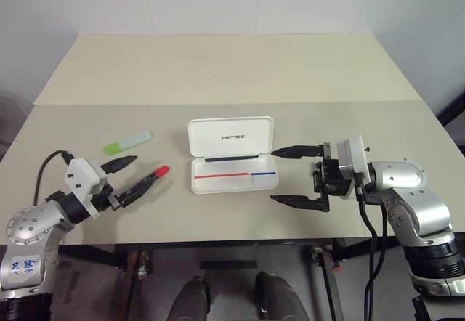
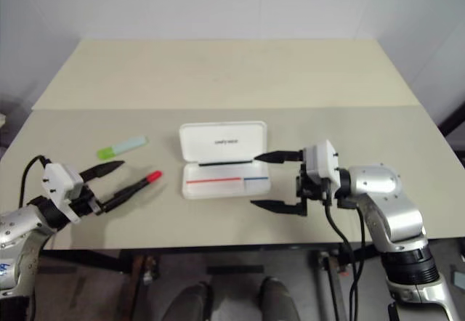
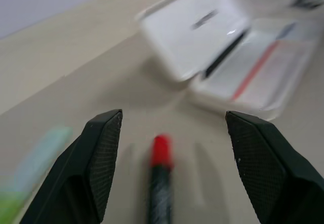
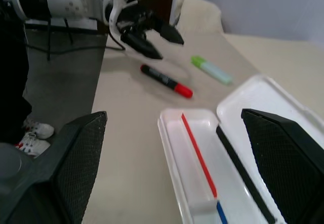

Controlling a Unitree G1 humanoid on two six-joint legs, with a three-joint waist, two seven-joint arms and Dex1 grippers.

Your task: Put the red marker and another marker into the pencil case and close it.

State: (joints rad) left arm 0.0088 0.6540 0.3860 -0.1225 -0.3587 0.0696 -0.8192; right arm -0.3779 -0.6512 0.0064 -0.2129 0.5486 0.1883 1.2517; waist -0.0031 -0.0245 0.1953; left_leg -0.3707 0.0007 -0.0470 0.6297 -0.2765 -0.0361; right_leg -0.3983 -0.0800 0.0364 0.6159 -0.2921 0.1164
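The white pencil case (image 1: pixel 232 138) lies open at the table's middle, its lid tipped back and its tray (image 1: pixel 234 181) showing a red-and-blue stripe. The red marker (image 1: pixel 161 171) lies on the table left of the case, red end toward it. My left gripper (image 1: pixel 134 174) is open just over the marker's black end; the left wrist view shows the marker (image 3: pixel 161 153) between the spread fingers, untouched. The pale green marker (image 1: pixel 128 143) lies farther back on the left. My right gripper (image 1: pixel 290 176) is open, level, pointing at the case's right end.
The beige table (image 1: pixel 218 67) has a seam running across behind the case, with bare surface beyond it. Its front edge (image 1: pixel 218 244) runs just below both grippers. A black cable (image 1: pixel 370 226) hangs from my right arm.
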